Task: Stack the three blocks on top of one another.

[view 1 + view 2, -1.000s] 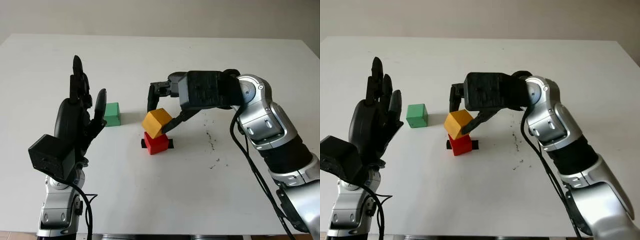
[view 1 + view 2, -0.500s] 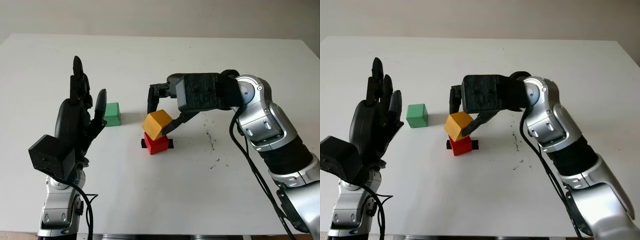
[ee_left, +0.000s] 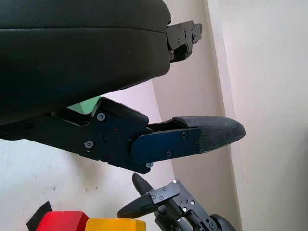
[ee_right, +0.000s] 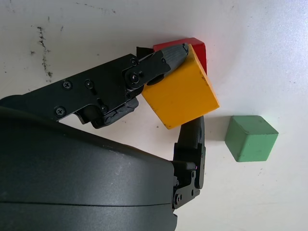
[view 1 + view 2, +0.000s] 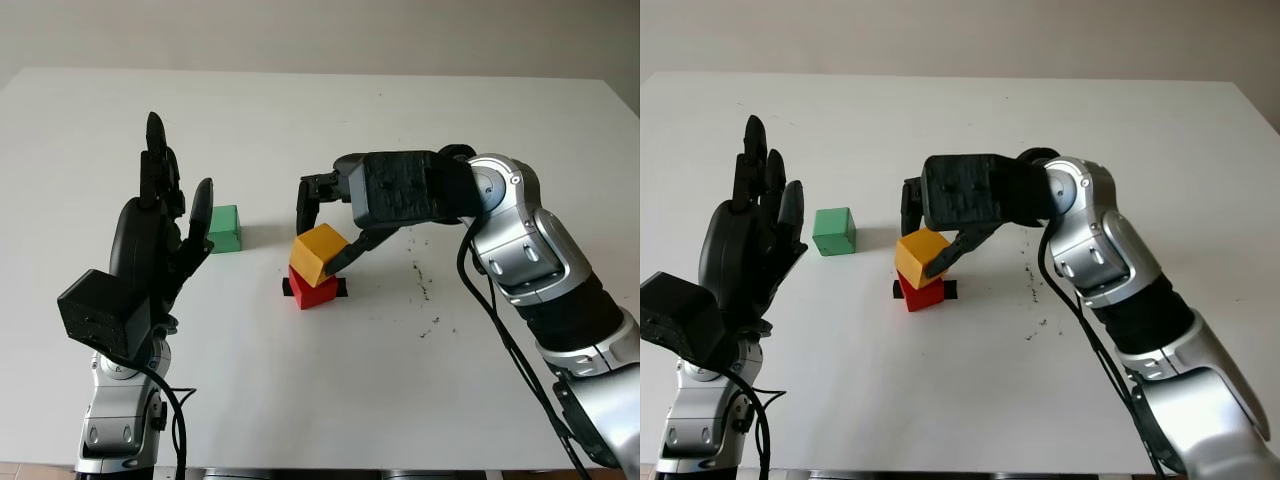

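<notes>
Left eye view: right hand (image 5: 325, 225) grasps the yellow block (image 5: 318, 253) atop the red block (image 5: 313, 289) mid-table (image 5: 300, 120); green block (image 5: 224, 227) sits nearby; left hand (image 5: 150, 240) raised, released

R robot hand (image 5: 322, 222) gripping; L (image 5: 160, 235) open.

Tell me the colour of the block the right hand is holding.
Yellow-orange; the block in the right hand shows best in the right wrist view.
</notes>
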